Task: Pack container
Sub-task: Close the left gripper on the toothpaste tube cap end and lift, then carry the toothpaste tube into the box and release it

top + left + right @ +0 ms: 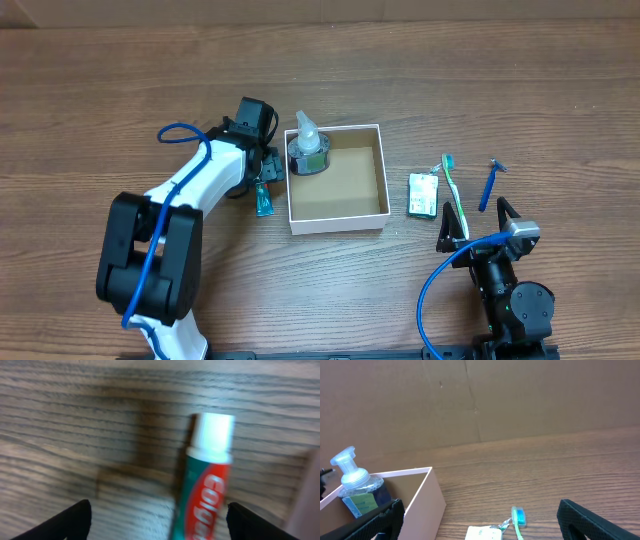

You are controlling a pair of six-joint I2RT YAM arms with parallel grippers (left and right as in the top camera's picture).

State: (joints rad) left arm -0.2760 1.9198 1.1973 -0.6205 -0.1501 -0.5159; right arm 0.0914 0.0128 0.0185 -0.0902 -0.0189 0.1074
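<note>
The container (385, 178) is a square white-walled box with a brown inside, at the table's middle. A pump bottle (307, 148) stands in its far left corner; it also shows in the right wrist view (357, 487). A green and red toothpaste tube (264, 200) lies on the table left of the box. My left gripper (268, 178) is open right above the tube, whose white cap (212, 435) points away between the fingers. My right gripper (478, 226) is open and empty near the front right, in front of a green-and-white packet (424, 194), a toothbrush (454, 192) and a blue razor (490, 184).
The container's near wall (427, 502) stands left of the right fingers. The packet (482, 534) and toothbrush head (518, 516) lie between them. A cardboard wall (480, 400) rises behind the table's far edge.
</note>
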